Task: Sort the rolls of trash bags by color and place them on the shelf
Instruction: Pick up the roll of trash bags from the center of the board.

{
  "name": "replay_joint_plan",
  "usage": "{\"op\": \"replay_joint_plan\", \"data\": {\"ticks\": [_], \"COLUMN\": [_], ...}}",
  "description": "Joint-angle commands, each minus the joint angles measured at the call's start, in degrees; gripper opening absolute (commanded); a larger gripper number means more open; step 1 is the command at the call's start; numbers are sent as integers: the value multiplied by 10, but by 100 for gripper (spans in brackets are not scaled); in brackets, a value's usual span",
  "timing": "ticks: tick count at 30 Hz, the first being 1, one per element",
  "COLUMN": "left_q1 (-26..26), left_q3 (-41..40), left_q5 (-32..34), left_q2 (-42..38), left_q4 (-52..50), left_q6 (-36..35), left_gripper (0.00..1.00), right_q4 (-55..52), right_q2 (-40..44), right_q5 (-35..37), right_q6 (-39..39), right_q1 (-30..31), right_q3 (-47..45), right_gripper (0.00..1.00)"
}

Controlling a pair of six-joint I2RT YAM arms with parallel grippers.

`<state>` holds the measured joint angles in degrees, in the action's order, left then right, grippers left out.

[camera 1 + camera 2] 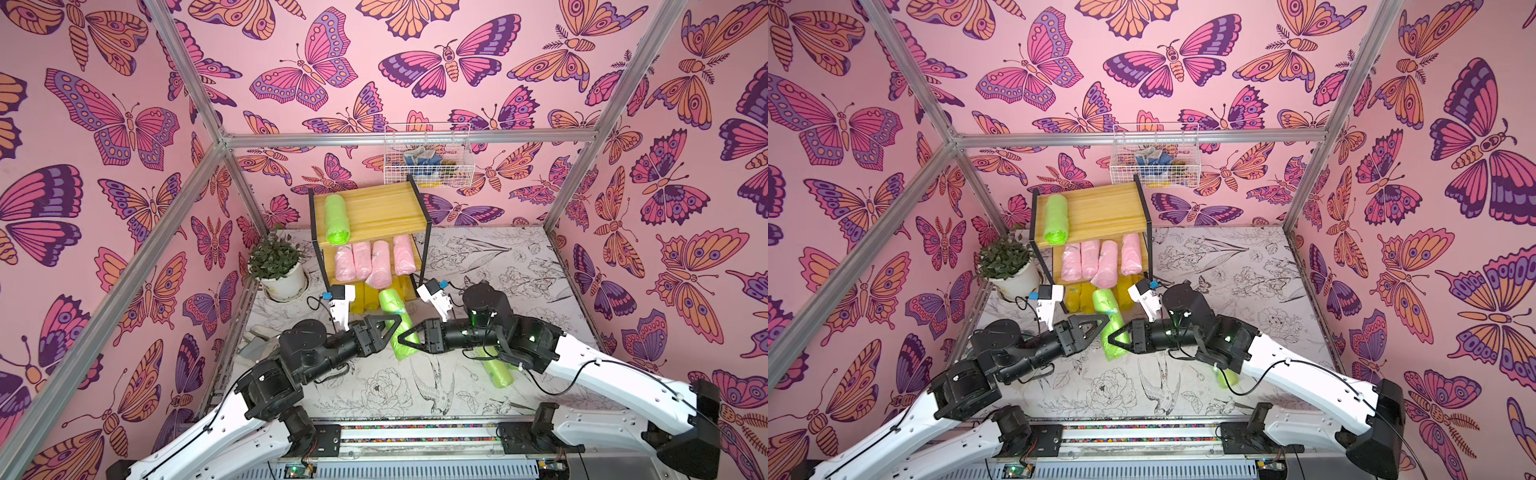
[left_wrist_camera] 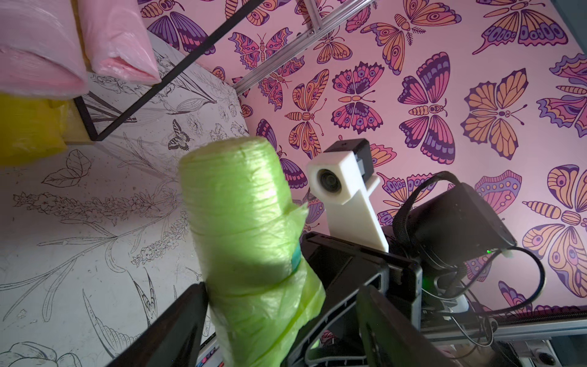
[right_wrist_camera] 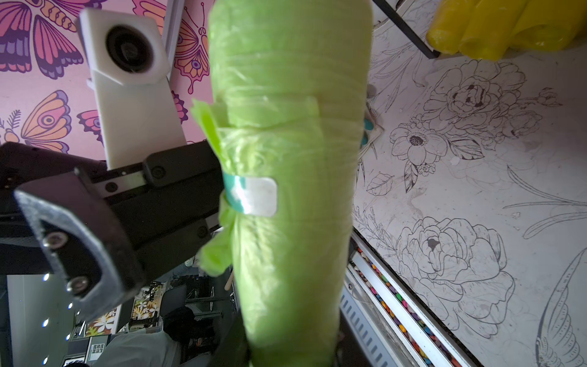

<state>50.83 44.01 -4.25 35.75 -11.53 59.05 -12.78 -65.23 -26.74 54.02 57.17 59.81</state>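
Observation:
A lime green roll (image 1: 394, 305) hangs above the table in front of the shelf (image 1: 374, 208), between my two grippers. My right gripper (image 1: 406, 338) is shut on the roll's lower part (image 3: 286, 159). My left gripper (image 1: 392, 332) straddles the same roll (image 2: 247, 222) from the opposite side, open: one finger (image 2: 187, 321) touches it and the other stands apart. On the shelf, a green roll (image 1: 336, 218) lies on the top board, several pink rolls (image 1: 374, 259) on the middle board and yellow rolls (image 1: 365, 297) on the lowest. Another green roll (image 1: 496, 372) lies on the table, partly under the right arm.
A potted plant (image 1: 276, 262) stands left of the shelf. A white wire basket (image 1: 428, 158) hangs on the back wall above it. Aluminium frame posts (image 1: 573, 183) bound the table's corners.

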Motion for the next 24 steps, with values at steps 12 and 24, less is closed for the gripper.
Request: {"op": "replay_joint_plan", "data": {"ticks": [12,24], "left_q1": [-21,-28], "left_q3": [-12,-13], "left_q5": [0,-2], "left_q2": [-6,-28], "left_q4": [11,-25], "left_q6": [8,9], "left_gripper": [81,9], "right_q4": [42,-14], "right_q2": [-30,-20], "right_q5": [-40,28], "right_q6": [0,-12], "right_q1": [51,55], "right_q3": [32,24], "right_gripper": [7,39]}}
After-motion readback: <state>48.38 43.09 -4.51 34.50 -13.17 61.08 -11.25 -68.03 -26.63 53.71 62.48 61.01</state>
